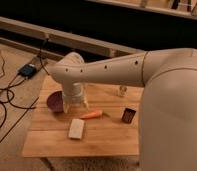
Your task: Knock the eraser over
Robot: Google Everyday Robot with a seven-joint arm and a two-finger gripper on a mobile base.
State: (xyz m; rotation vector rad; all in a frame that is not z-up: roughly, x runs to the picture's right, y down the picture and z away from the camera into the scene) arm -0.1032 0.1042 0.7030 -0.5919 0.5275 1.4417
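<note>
The eraser (128,115), a small dark block with a reddish-orange face, stands upright on the wooden table (52,142), right of centre. My gripper (75,104) hangs down from the pale arm over the table's left part, well left of the eraser and apart from it. It sits just right of a dark red bowl (54,101) and just above-left of an orange carrot (92,114).
A pale whitish flat block (76,128) lies in front of the gripper. A small pale object (122,91) stands at the back of the table. My arm's bulk covers the table's right end. Cables and a dark box (28,70) lie on the floor to the left.
</note>
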